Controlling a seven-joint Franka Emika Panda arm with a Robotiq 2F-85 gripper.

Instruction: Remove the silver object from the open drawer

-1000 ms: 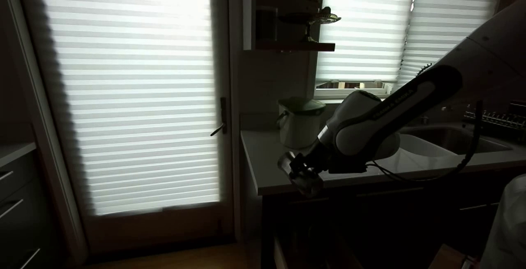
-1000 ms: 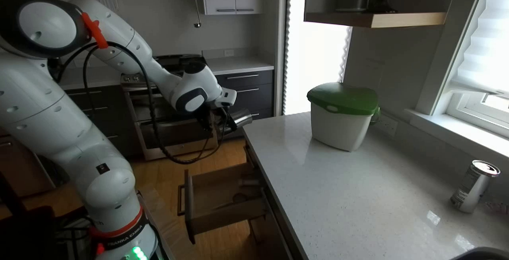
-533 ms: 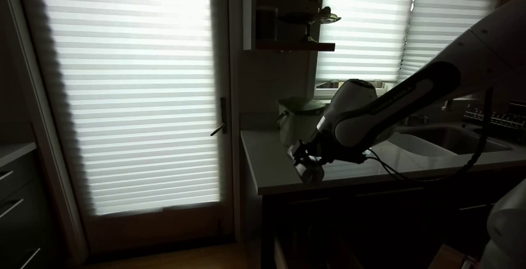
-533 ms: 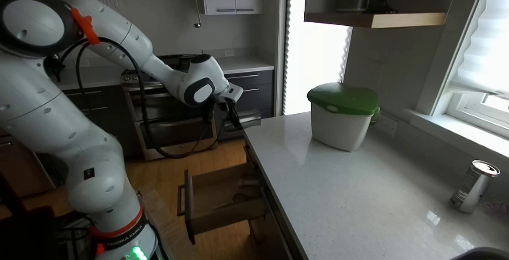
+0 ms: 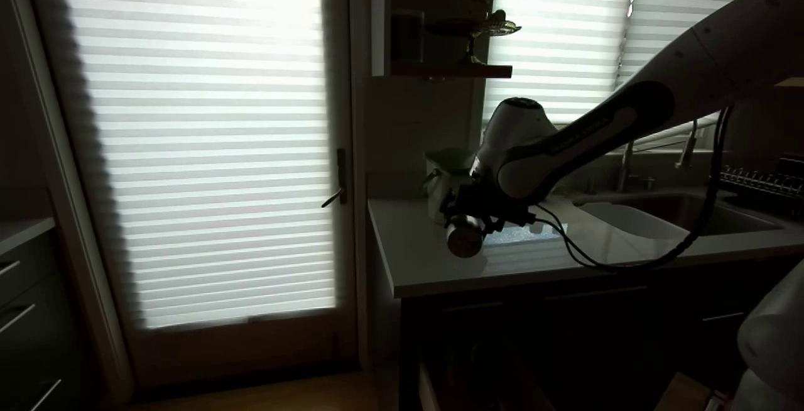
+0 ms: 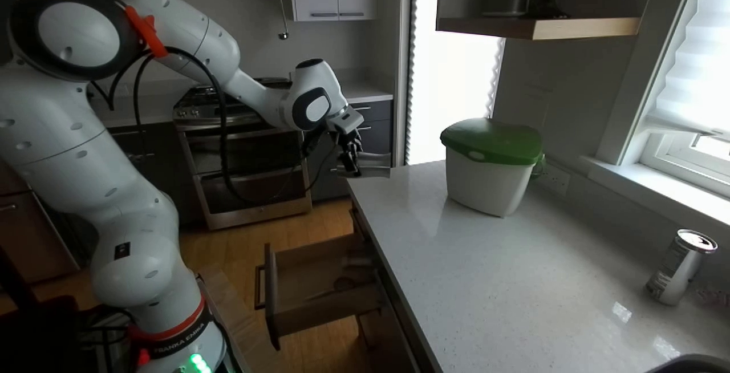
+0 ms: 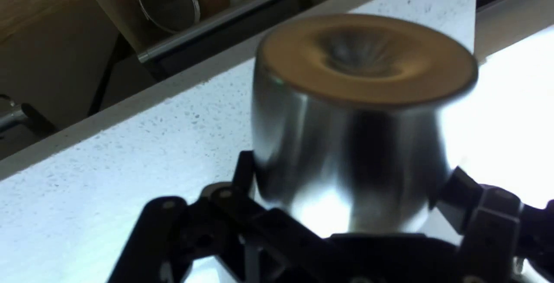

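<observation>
The silver metal cup (image 7: 361, 123) is out of the drawer (image 6: 325, 307), clasped on opposite sides by the end effector (image 7: 352, 179), probably because its curved wall suits a side pinch. The drawer stands pulled out well below the end effector, presumably for access; the tabletop (image 6: 513, 282) spreads nearer beneath it. Against half a second ago, end effector and cup are higher and, it seems, further in over the tabletop

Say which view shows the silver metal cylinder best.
Wrist view: the silver metal cylinder looms large, held in the pincer, dimpled end visible. Both exterior views show it small; in an exterior view the pincer partly hides it.
</observation>
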